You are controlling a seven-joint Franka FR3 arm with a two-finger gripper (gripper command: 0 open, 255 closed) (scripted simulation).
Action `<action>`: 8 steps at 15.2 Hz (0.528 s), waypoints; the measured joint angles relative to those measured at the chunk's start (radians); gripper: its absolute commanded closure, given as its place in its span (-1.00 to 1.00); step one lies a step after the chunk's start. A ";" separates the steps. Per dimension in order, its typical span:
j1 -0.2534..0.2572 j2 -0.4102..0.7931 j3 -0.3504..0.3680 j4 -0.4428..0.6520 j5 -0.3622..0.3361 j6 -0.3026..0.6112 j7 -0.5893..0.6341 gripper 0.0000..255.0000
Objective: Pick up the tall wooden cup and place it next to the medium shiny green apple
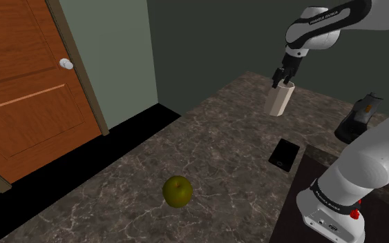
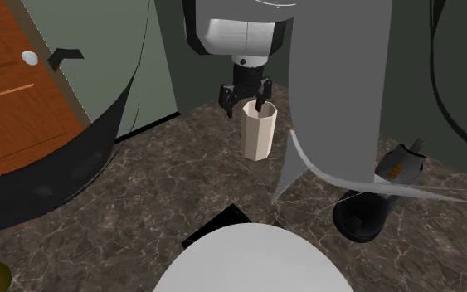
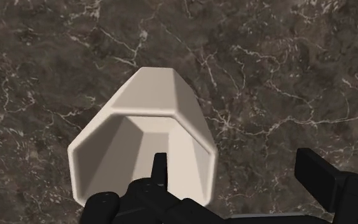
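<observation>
Dark veined stone counter [image 1: 206, 141] underneath everything. Upright on its far part, well away from the stand: cup [image 1: 279, 100], drawn plain cream, faceted, taller than wide, mouth open to the top. Right above the rim, black gripper [image 1: 281, 77], pointing straight down from the white arm [image 1: 324, 24]. Fingers [image 3: 160, 167] set apart in the wrist view, one dipped inside the cup's mouth, the other outside beyond the wall, straddling one side of the rim. Not clamped; hard to tell whether the inner one touches the wall. Between cup and stand, lying flat on the stone: thin black slab [image 1: 285, 153] with a glossy face. Toward the shoulder view's right edge, dark lumpy object [image 1: 357, 119] with an orange mark, kind not clear. Well apart from the cup, down toward the shoulder view's lower left: yellow-green apple [image 1: 177, 191], resting alone on the counter. Beyond the counter's edge, black area [image 1: 134, 131] running along the foot of a grey-green wall [image 1: 120, 55]. At the shoulder view's left, orange-brown panelled door [image 1: 20, 83] with a white knob [image 1: 65, 63].
</observation>
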 measured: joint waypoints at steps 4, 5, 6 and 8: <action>0.000 0.057 -0.017 0.008 0.027 0.048 -0.032 -1.00; 0.000 0.061 -0.018 0.000 0.029 0.060 -0.034 -1.00; 0.000 0.068 -0.019 -0.006 0.033 0.072 -0.036 -1.00; 0.001 0.081 -0.021 -0.020 0.040 0.098 -0.041 -1.00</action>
